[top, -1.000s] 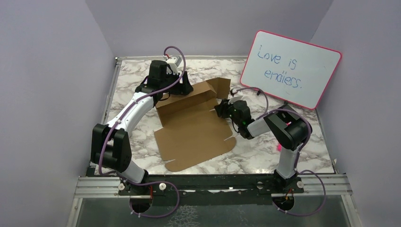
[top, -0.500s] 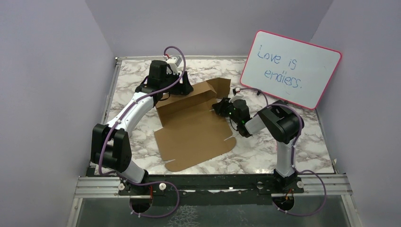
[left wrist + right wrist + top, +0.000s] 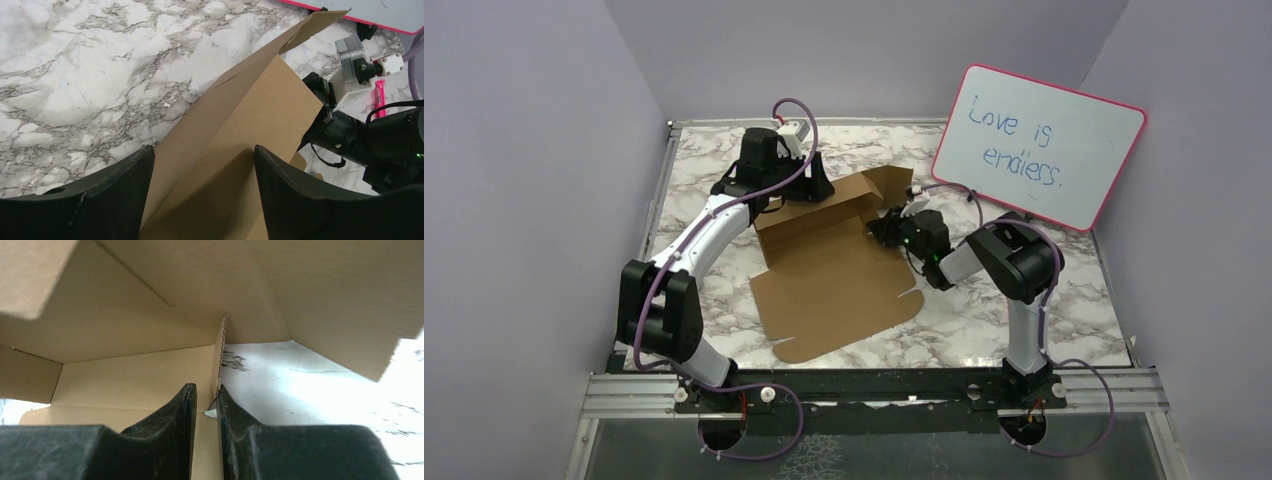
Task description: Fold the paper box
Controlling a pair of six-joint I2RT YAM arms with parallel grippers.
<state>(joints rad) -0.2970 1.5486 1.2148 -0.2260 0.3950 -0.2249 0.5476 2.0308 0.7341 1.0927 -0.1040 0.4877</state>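
Two grippers work the raised far end of the paper box [image 3: 839,285]
Right gripper [image 3: 206,390]: jaws narrow, with the corrugated edge of a small side flap [image 3: 221,355] standing between the tips, against one finger and a sliver off the other, so I cannot tell whether it is pinched yet; judging by the angle, the aim is to turn that flap inward. Left gripper [image 3: 203,150]: jaws wide, straddling the back wall [image 3: 250,115] that tilts up from the sheet, probably to brace it so the flap has something to fold against. Outward, the rest of the box lies flat and unfolded on the marble table [image 3: 964,330] between the two arms; the whiteboard [image 3: 1039,145] leans at the far right, its left corner close to the box
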